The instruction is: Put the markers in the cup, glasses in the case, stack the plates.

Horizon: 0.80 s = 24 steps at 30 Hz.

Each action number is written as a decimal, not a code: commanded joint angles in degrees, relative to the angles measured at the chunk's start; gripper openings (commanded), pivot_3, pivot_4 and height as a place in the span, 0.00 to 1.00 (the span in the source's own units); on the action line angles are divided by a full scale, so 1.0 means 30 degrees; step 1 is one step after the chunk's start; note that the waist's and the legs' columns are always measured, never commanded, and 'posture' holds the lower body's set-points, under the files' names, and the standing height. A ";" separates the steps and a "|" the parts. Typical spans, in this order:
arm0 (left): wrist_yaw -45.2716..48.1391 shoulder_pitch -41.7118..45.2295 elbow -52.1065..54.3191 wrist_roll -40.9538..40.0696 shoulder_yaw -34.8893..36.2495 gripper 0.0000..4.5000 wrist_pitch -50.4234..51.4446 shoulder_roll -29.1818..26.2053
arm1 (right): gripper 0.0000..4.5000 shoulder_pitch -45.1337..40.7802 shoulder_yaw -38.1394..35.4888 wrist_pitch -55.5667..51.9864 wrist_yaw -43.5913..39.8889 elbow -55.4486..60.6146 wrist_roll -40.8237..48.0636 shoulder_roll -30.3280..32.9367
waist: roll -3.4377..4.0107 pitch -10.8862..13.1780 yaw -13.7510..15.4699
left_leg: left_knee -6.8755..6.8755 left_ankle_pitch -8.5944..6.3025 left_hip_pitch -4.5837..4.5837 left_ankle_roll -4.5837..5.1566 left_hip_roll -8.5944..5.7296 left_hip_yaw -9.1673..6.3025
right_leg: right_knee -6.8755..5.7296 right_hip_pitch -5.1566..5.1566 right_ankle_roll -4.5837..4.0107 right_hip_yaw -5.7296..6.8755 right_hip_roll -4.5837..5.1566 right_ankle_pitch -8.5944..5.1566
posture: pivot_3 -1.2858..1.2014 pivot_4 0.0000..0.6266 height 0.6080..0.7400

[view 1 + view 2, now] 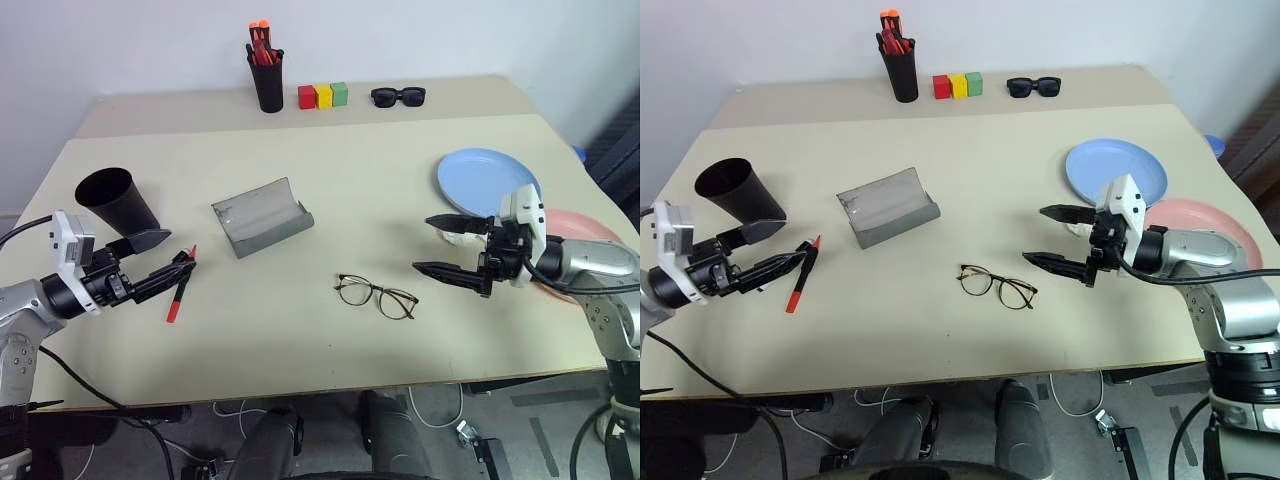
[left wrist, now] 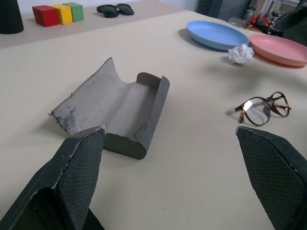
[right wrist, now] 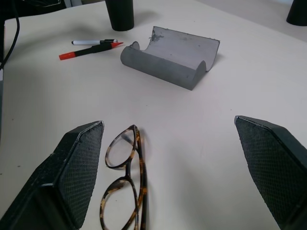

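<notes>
Beige table (image 1: 330, 330); glasses (image 1: 376, 296) between wide-open left gripper (image 1: 165, 263), right gripper (image 1: 447, 245)

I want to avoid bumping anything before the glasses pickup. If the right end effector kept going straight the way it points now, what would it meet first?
Probably the glasses: they lie folded on the table just ahead of the open right end effector, which tilts slightly downward. Beyond them sits the open grey case. Depth is uncertain, so it might pass just over the frames.
</notes>
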<state>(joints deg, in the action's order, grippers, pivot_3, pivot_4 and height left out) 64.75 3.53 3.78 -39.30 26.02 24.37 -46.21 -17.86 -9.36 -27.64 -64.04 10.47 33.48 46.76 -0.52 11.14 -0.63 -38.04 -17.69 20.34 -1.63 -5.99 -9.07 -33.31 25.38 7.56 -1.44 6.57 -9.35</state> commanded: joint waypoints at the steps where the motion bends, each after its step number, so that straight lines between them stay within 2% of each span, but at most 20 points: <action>1: 0.0090 0.0178 -0.0188 0.0044 0.0743 1.00 -0.0432 -0.0546 | 0.99 -0.0459 -0.0322 0.0157 0.0215 0.0673 0.0190 0.0078 | 0.0000 0.0000 -0.0006 | 0.0000 0.0000 0.0000 0.0000 0.0000 0.0001 | -0.0001 0.0000 0.0001 0.0000 0.0000 0.0000 | 0.52 0.24 1.00; 10: -0.0013 0.0132 -0.1080 0.0527 0.0828 1.00 -0.0497 -0.1240 | 0.99 -0.1141 0.0580 0.0708 0.0863 0.0720 -0.0415 -0.0694 | 0.0000 0.0000 -0.0022 | 0.0000 0.0000 0.0001 -0.0001 0.0001 -0.0001 | 0.0000 0.0001 0.0000 0.0001 -0.0002 0.0000 | 0.52 0.24 1.00; 16: -0.1530 -0.0249 -0.2535 0.1567 0.0851 1.00 0.1011 -0.2462 | 0.99 -0.1550 0.1512 0.1364 0.1201 0.0578 -0.0986 -0.1670 | 0.0001 0.0001 -0.0026 | 0.0002 -0.0001 0.0004 0.0001 0.0001 -0.0001 | 0.0001 0.0009 0.0002 0.0000 -0.0002 -0.0001 | 0.52 0.24 1.00; 21: -0.3488 0.0639 -0.3654 0.3084 -0.0634 1.00 0.2146 -0.2567 | 0.99 -0.1326 0.1021 0.1287 0.1042 0.0851 -0.0739 -0.1441 | 0.0006 0.0004 0.0071 | 0.0003 -0.0001 0.0004 0.0001 -0.0003 -0.0003 | -0.0001 0.0007 0.0002 0.0000 -0.0003 0.0000 | 0.52 0.24 1.00; 24: -0.3095 0.1403 -0.4838 0.3767 -0.1788 1.00 0.1910 -0.2506 | 0.99 -0.0865 0.1058 0.0921 0.1620 0.1867 -0.0595 -0.1641 | 0.0002 0.0003 0.0062 | 0.0001 0.0001 0.0006 -0.0001 -0.0005 -0.0013 | -0.0002 0.0007 0.0002 0.0006 -0.0003 0.0000 | 0.52 0.24 1.00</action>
<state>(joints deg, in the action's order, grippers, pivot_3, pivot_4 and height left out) 55.04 6.72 -9.90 -29.26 21.59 30.74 -53.15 -20.53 -5.01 -24.92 -59.98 12.54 30.61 41.65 -0.52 11.15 -0.45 -38.03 -17.69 20.35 -1.64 -6.01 -9.11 -33.33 25.41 7.56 -1.42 6.56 -9.35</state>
